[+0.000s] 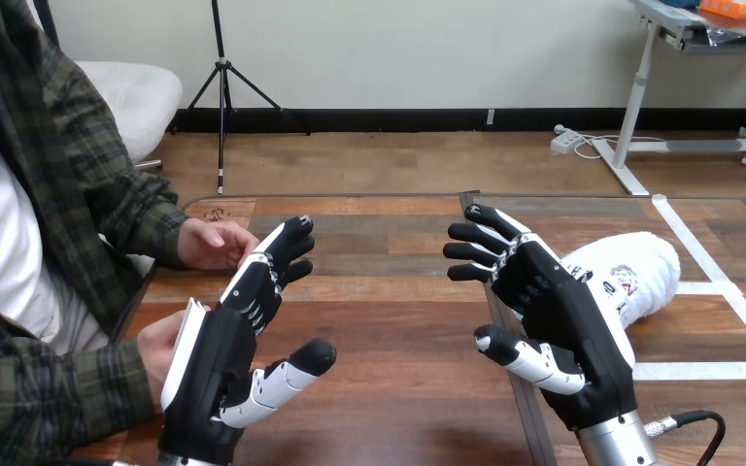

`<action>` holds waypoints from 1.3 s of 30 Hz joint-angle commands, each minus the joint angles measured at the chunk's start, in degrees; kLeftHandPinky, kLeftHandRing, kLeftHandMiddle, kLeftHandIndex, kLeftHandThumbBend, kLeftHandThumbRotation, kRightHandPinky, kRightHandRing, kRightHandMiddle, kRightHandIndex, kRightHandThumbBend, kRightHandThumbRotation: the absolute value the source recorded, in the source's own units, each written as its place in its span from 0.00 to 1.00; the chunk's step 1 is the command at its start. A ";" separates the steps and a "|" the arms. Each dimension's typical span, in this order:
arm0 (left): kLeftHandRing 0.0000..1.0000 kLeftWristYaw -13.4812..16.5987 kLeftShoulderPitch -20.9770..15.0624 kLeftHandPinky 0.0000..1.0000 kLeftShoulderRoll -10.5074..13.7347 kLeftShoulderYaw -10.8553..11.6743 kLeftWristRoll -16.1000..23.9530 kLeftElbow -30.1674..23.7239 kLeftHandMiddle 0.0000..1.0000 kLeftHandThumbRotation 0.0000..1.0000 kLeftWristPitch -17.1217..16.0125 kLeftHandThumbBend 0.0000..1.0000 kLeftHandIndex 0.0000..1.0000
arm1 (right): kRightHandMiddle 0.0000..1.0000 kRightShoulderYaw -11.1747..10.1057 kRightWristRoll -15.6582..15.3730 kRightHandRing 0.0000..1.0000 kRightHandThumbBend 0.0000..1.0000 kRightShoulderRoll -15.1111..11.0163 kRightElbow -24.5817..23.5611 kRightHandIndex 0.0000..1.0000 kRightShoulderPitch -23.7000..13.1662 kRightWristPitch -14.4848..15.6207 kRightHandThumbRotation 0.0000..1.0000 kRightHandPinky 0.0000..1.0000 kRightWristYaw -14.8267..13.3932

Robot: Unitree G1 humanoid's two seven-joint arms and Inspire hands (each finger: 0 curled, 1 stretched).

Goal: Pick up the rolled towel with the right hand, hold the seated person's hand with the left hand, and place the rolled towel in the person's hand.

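Two robot hands are up over the brown wooden tabletop (398, 320), one on each side. The black-and-white left robot hand (228, 364) is released, nothing in it: fingers straight and pointing away across the tabletop, thumb stuck out to the side.

Across from it, the matching right robot hand (568, 325) is just as slack. Its fingers are spread and reach towards the middle, the thumb is low, and the palm is empty.

Out from the left one there are two hands belonging to the seated person, both at the tabletop's left edge. The person's nearer hand (153, 345) sits right behind the white back of the left robot hand; I can't tell if they touch. The person's farther hand (212, 243) rests on the edge just beside the left robot hand's fingertips, and no robot fingers are curled round it.

Out from the right one there's a single white terry rolled towel (646, 267). It lies on the right part of the tabletop, just behind the right robot hand, which covers its near end. I can't tell whether there's contact, but it isn't grasped. White tape lines (714, 272) run along the tabletop beside the rolled towel.
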 commanded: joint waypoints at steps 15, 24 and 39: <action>0.91 -0.84 -3.15 0.88 0.12 -0.44 -1.32 -2.28 0.92 0.66 0.13 1.00 0.89 | 0.81 0.60 0.61 0.78 1.00 -3.08 -4.01 0.85 -2.96 -0.18 0.51 0.72 2.11; 0.91 -0.73 -3.35 0.88 -0.38 -0.59 -1.28 -1.83 0.92 0.66 0.05 1.00 0.89 | 0.81 0.89 0.43 0.79 1.00 -7.72 -6.86 0.86 -3.87 0.66 0.48 0.75 5.11; 0.91 -0.94 -2.81 0.89 -1.74 -0.83 -2.25 -1.27 0.93 0.65 0.30 1.00 0.91 | 0.84 1.24 -5.50 0.81 1.00 -16.32 -9.53 0.88 -4.45 -0.21 0.52 0.75 3.86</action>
